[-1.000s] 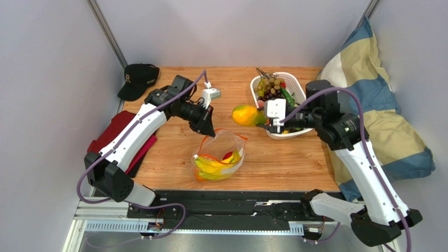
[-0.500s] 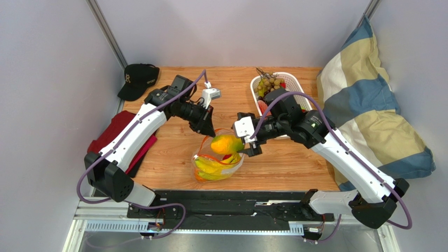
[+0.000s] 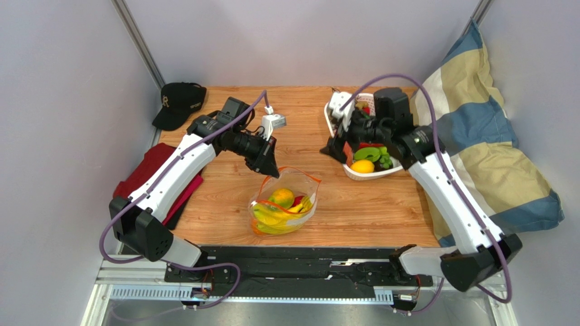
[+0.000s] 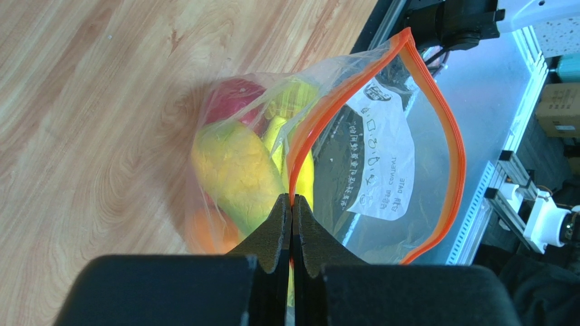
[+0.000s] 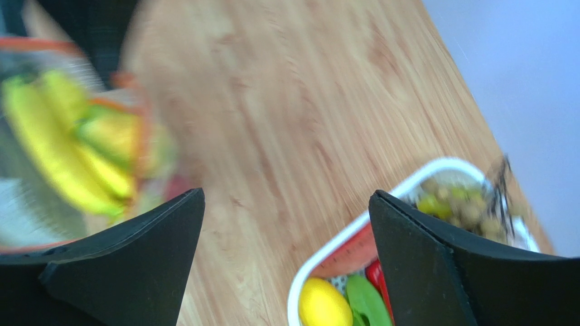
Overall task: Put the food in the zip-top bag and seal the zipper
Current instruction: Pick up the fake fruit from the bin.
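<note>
The clear zip-top bag point(image 3: 284, 207) stands open on the wooden table, with yellow bananas point(image 3: 272, 221), a red fruit and an orange-green mango point(image 3: 281, 198) inside. My left gripper point(image 3: 267, 166) is shut on the bag's orange-red zipper strip point(image 4: 449, 136) and holds the far rim up; in the left wrist view the left gripper point(image 4: 292, 200) pinches the strip above the mango point(image 4: 238, 173). My right gripper point(image 3: 335, 146) is open and empty at the left edge of the basket; in the right wrist view the right gripper point(image 5: 286, 195) hangs over bare wood. The slider tab is not visible.
A white lattice basket point(image 3: 381, 173) at the back right holds a lemon point(image 3: 363, 166), a green piece point(image 3: 371, 155), grapes and red pieces. A black cap point(image 3: 178, 102) lies at the back left, a red cloth point(image 3: 146, 176) at the left edge, and a striped pillow point(image 3: 490, 136) at the right.
My right gripper carried the mango from the basket to the bag, let it go inside, and swung back to the basket, now open. The left gripper has not moved.
</note>
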Robot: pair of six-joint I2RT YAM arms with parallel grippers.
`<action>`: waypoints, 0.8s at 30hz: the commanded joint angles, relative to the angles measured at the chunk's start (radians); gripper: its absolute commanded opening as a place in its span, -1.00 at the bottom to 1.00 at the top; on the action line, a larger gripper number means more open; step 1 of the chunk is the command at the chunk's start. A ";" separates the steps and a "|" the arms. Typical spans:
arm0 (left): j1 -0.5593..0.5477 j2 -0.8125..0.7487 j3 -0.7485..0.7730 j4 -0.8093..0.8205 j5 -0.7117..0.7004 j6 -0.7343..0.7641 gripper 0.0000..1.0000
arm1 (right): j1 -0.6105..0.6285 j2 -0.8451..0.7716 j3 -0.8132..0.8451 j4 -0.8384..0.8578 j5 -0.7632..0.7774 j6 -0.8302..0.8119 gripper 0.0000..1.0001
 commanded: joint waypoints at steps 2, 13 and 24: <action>0.006 -0.010 0.039 0.007 0.026 -0.010 -1.00 | -0.205 0.180 0.056 0.156 0.112 0.361 0.83; 0.015 0.001 0.034 0.018 0.031 -0.018 -1.00 | -0.253 0.483 0.084 0.281 0.308 0.550 0.68; 0.032 0.010 0.022 0.021 0.051 -0.020 -1.00 | -0.254 0.675 0.152 0.293 0.365 0.570 0.47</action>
